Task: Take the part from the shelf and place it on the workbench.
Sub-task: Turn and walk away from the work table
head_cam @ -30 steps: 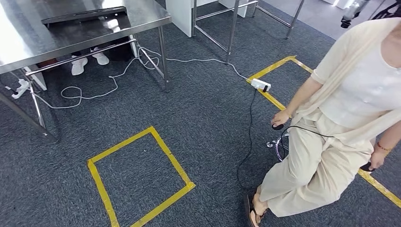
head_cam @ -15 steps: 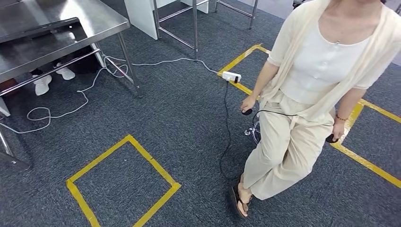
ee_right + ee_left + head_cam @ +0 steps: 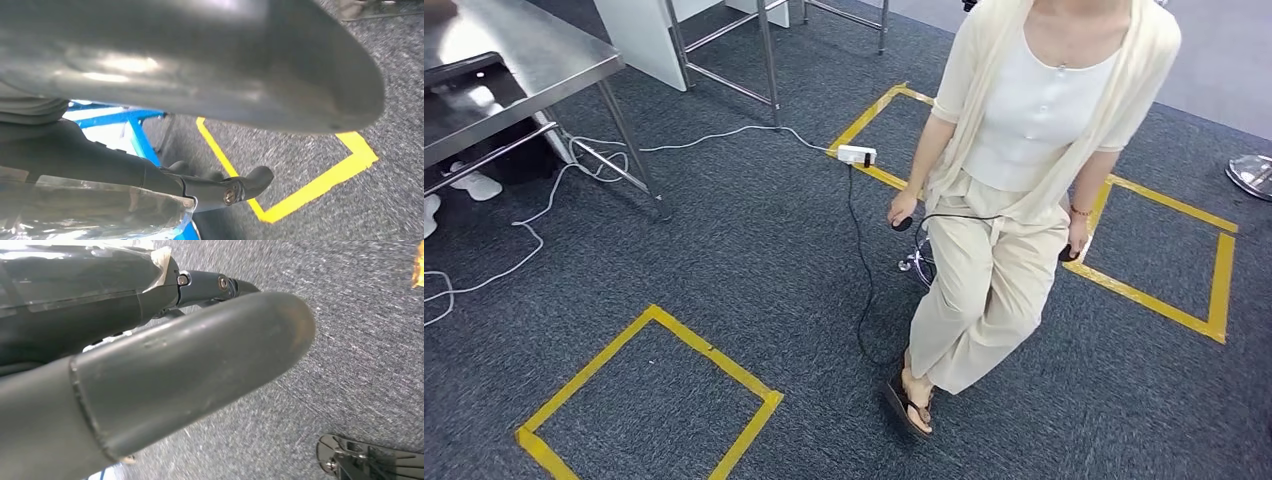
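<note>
At each wrist, a clear-wrapped part of the robot itself: the left hand (image 3: 165, 370) is open and empty, and so is the right hand (image 3: 200, 70). Ahead, on grey carpet (image 3: 754, 240) marked with yellow tape squares (image 3: 649, 385), a person (image 3: 1014, 170) sits near a steel table (image 3: 534, 60).

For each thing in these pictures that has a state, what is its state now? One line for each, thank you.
Person: seated, a small dark object in each hand.
Power strip: lying on the carpet, a black cable plugged in.
White cable: loose on the carpet beside the table leg.
Steel table: standing, a dark flat object on it.
Left robot hand: hanging over the carpet, open and empty.
Right robot hand: hanging over the carpet, open and empty.
</note>
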Controlling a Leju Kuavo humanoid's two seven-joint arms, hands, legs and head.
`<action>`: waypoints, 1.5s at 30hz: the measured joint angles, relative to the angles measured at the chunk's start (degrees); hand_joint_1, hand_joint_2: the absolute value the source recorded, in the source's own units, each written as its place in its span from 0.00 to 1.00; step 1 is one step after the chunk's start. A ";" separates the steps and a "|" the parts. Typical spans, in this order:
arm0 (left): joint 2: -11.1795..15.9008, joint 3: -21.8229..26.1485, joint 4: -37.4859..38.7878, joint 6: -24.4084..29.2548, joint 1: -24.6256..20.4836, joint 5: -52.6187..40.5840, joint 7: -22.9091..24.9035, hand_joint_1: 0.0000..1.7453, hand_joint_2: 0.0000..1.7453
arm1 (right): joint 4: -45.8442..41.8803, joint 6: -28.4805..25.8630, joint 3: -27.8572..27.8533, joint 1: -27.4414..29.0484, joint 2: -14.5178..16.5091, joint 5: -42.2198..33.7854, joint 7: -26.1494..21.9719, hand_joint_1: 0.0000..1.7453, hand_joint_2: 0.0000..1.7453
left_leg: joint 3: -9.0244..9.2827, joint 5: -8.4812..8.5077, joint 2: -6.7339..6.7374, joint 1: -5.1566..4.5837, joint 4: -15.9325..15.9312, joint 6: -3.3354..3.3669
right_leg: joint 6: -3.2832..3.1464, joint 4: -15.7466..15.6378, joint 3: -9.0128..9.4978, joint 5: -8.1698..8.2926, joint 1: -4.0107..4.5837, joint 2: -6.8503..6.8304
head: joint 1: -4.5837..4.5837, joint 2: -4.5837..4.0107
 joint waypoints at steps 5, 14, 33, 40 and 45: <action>-0.03 -0.03 -0.01 -0.06 -0.12 -0.51 0.21 0.00 0.00 | -0.01 0.00 -0.05 0.06 -0.11 0.09 -0.05 0.00 0.00 | 0.23 -0.12 3.56 -0.14 -0.08 -0.31 | 1.71 -9.77 6.28 3.83 -0.35 -2.76 | 0.02 0.00; -0.24 -0.10 -0.04 -0.03 -0.28 -0.51 0.29 0.00 0.00 | 0.00 -0.03 -0.08 -0.17 -0.48 0.42 -0.26 0.00 0.00 | -1.54 -5.94 -0.15 0.29 7.08 -3.09 | -2.19 -15.09 8.62 6.41 -0.49 -1.21 | -0.57 -0.01; -0.42 -0.22 -0.04 0.00 -0.12 -0.51 0.20 0.00 0.00 | 0.00 -0.02 -0.10 -0.17 -0.56 0.40 0.00 0.00 0.00 | 0.31 0.51 0.56 0.16 -0.81 -0.05 | -0.41 1.94 -1.34 -0.18 0.04 -0.24 | 0.01 -0.01; -0.36 -0.22 -0.11 0.02 -0.25 -0.51 0.16 0.00 0.00 | -0.02 0.00 -0.11 -0.49 -0.54 0.38 0.02 0.00 0.00 | 1.88 -0.80 5.04 -0.19 -0.85 -2.10 | 0.44 -14.01 7.10 6.38 0.10 -5.44 | 0.08 0.00; -0.39 -0.22 -0.11 0.02 -0.58 -0.54 0.14 0.00 0.00 | -0.02 0.00 -0.13 -0.42 -0.58 0.32 0.04 0.00 0.00 | 2.55 -1.06 6.47 -0.03 -1.19 -2.81 | -0.54 -14.01 6.62 6.44 0.42 -3.89 | 0.04 0.01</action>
